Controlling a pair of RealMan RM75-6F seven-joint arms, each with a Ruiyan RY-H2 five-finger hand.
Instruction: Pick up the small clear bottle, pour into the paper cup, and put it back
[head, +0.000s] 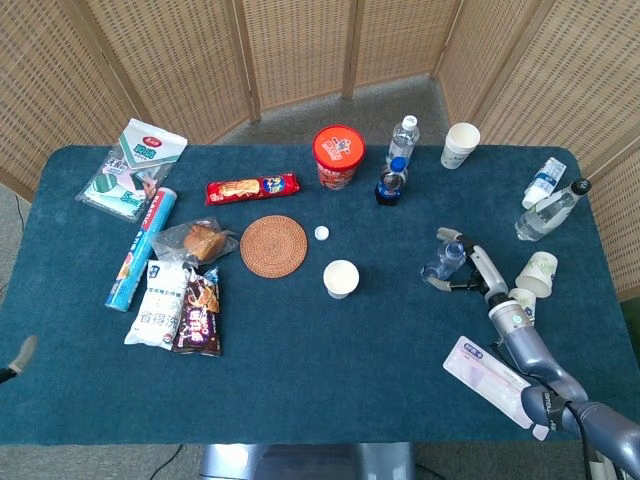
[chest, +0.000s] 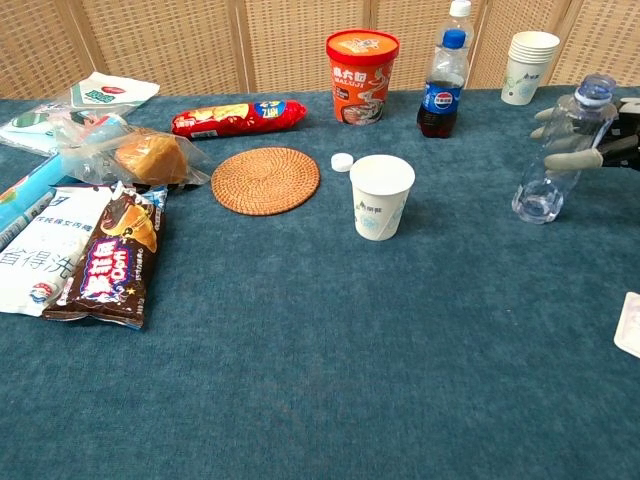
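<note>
The small clear bottle (head: 446, 259) (chest: 560, 150) stands uncapped at the table's right, leaning slightly. My right hand (head: 470, 270) (chest: 590, 140) grips it from the right, with a finger across the far side near the neck and the thumb on the near side. The white paper cup (head: 341, 278) (chest: 381, 196) stands upright mid-table, well to the left of the bottle. A small white cap (head: 321, 233) (chest: 342, 161) lies just behind the cup. Of my left hand (head: 24, 353) only an outstretched fingertip shows at the left edge, holding nothing.
Behind the cup are a woven coaster (head: 273, 245), a red noodle tub (head: 337, 154), a cola bottle (head: 390, 182) and a tall water bottle (head: 403, 139). Snack packets (head: 185, 305) fill the left. Near my right arm are a paper cup (head: 540, 270), water bottles (head: 547, 212) and a flat pink pack (head: 497, 380).
</note>
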